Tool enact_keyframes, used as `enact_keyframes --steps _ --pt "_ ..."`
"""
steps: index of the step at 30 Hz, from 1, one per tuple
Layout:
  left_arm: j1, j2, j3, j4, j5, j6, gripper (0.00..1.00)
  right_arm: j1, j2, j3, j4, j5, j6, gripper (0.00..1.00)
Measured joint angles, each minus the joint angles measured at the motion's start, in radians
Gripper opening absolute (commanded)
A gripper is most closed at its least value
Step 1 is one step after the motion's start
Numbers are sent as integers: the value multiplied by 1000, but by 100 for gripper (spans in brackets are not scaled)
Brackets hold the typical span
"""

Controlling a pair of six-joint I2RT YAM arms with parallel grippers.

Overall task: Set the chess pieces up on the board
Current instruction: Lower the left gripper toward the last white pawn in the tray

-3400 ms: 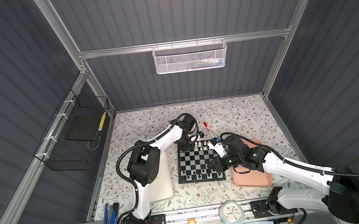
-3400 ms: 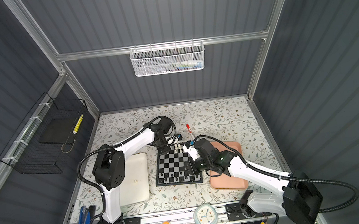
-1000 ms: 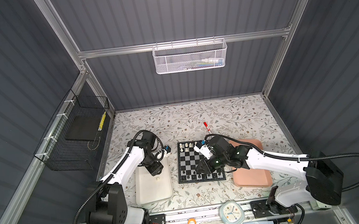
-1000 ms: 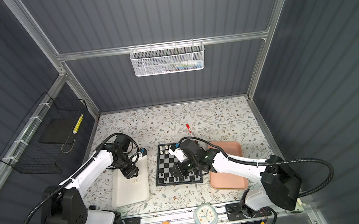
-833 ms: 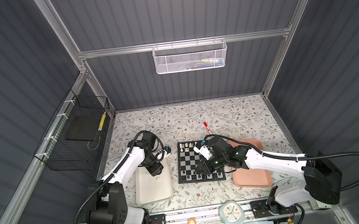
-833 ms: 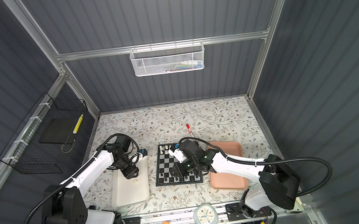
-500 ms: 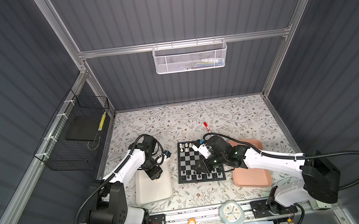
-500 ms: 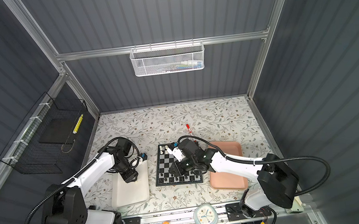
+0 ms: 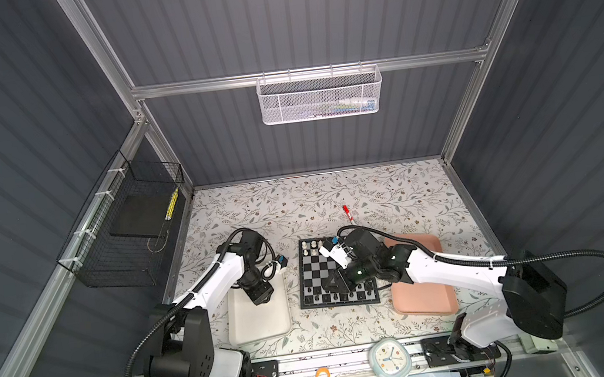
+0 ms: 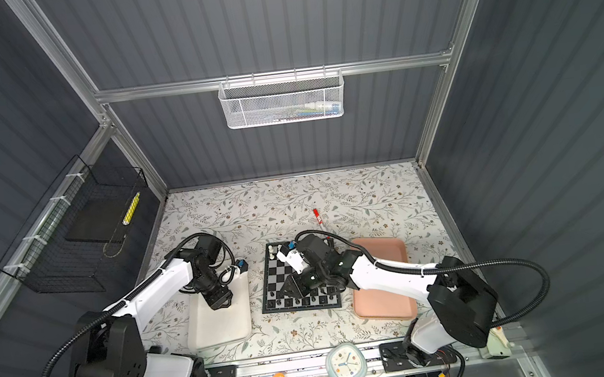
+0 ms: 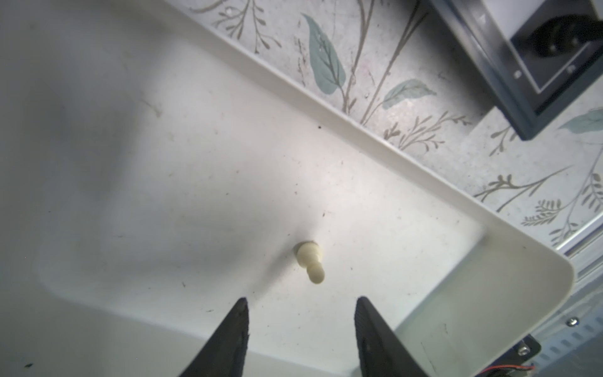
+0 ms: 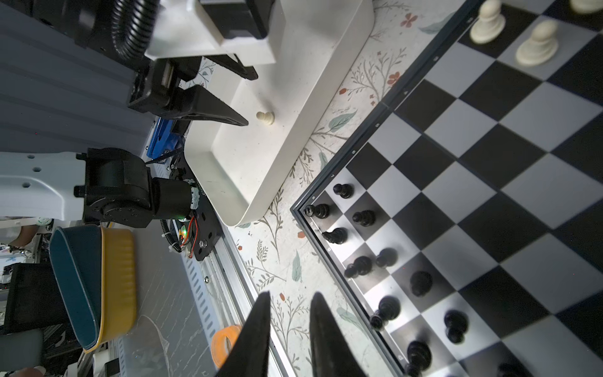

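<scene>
The board lies mid-table, black and silver checked. Several black chess pieces stand on its near rows, and a few cream ones stand at its far left corner. One cream pawn stands upright in the white tray. My left gripper hovers open just short of it. My right gripper hangs over the board's near left part, its jaws a narrow gap apart with nothing between them.
A pink tray lies right of the board under my right arm. A red marker lies behind the board. A clock and an orange ring sit on the front rail. Wire baskets hang on the walls.
My left arm has come from the board's far edge to the white tray and crept toward the pawn. My right gripper has shifted left over the board.
</scene>
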Motion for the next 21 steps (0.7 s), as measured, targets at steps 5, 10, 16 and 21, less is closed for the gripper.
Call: enact_keyframes --steps 5,10,16,21 --pt "0 14 -5 14 8 -1 52 17 0 0 -1 -3 4 24" --pt "-25 30 -11 40 3 -20 49 18 0 0 -1 -3 4 24" --pt "-51 38 -27 69 -12 -28 47 18 0 0 -9 -2 3 24" --pt "-51 38 -30 80 -34 -37 44 18 0 0 -16 -2 0 24"
